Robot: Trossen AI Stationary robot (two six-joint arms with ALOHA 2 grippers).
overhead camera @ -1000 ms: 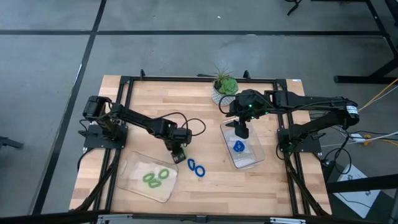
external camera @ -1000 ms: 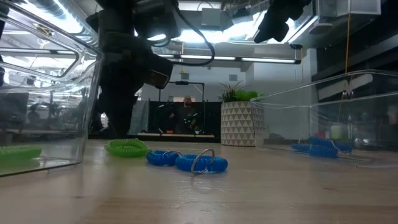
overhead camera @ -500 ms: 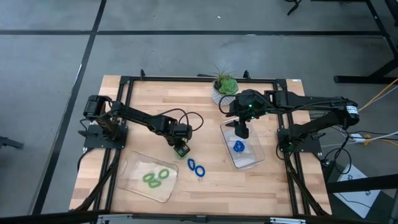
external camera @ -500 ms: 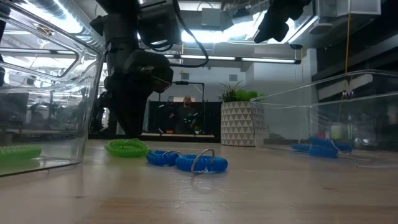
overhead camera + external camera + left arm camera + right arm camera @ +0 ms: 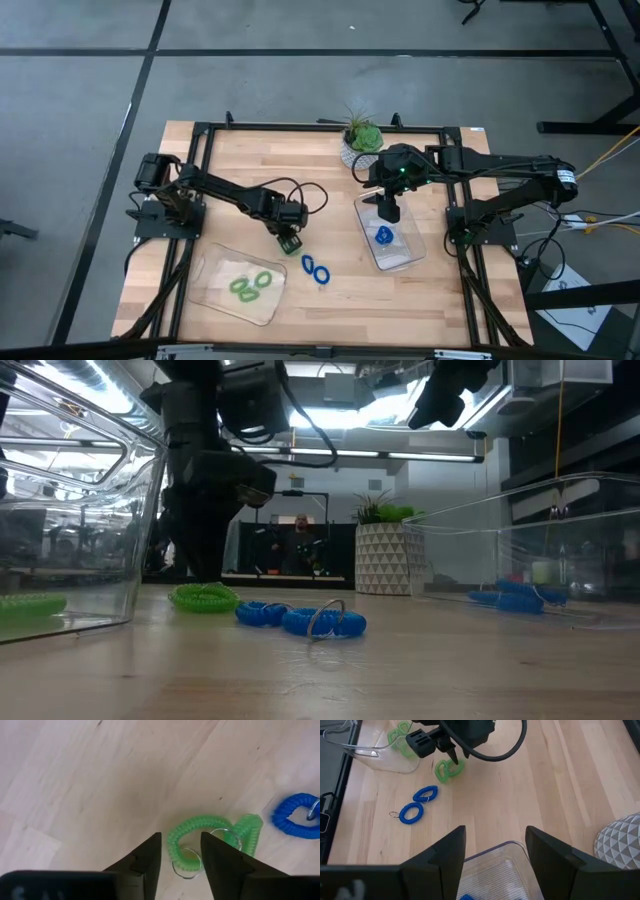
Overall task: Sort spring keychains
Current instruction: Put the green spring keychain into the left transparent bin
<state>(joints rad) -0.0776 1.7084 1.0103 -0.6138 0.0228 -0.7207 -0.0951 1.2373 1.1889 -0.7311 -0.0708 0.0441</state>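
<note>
Left gripper (image 5: 290, 240) sits low over a green keychain (image 5: 212, 840) at mid-frame in the high view, fingers (image 5: 145, 862) parted and straddling one side of its coil, nothing held. The green keychain lies flat on the table (image 5: 330, 165), its metal ring near the fingertips. Just right and below: two blue keychains (image 5: 316, 269) loose on the wood. Lower left: clear tray (image 5: 214, 294) with three green keychains (image 5: 252, 284) inside. Right gripper (image 5: 387, 211) hovers right of center above the other clear tray (image 5: 405, 258), jaws wide apart and empty; two blue keychains lie in that tray. Plant (image 5: 362, 138) stands at the table's top edge, just above the right gripper.
</note>
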